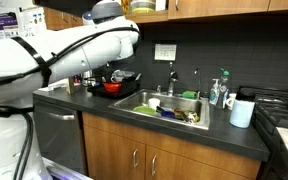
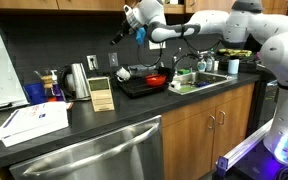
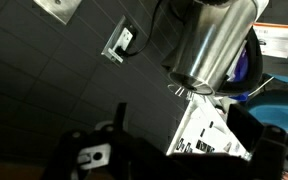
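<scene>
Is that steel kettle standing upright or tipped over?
Upright: in an exterior view the kettle stands on its base on the counter.

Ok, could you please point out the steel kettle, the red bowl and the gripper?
steel kettle [image 2: 77,80]: exterior view, middle of its body.
red bowl [image 2: 157,81]: exterior view, its front wall.
gripper [image 2: 120,37]: exterior view, midway between its open fingers.

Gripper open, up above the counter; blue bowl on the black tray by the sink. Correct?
No: the bowl is red, not blue, as both exterior views show. Rest holds: gripper open above the counter, bowl on the black tray by the sink.
</scene>
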You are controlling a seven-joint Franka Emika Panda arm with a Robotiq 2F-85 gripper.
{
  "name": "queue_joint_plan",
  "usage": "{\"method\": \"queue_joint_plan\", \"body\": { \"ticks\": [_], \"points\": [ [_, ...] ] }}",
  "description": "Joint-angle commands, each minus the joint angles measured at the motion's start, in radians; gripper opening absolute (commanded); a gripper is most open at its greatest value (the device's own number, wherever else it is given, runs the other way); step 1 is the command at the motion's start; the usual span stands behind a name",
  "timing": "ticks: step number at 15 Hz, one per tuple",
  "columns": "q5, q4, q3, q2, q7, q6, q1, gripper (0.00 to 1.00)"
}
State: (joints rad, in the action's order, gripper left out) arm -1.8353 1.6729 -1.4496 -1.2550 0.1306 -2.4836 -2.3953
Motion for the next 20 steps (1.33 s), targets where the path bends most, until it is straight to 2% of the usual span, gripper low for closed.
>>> {"method": "queue_joint_plan", "body": {
  "ticks": [1,10,20],
  "points": [
    [-0.008,0.02,-0.005,0.066,0.022,0.023,0.056,1.0],
    [-0.033,0.05,0.003,0.092,0.03,0.038,0.154,1.0],
    [-0.008,0.072,0.073,0.202,0.048,0.038,0.285,1.0]
  ]
}}
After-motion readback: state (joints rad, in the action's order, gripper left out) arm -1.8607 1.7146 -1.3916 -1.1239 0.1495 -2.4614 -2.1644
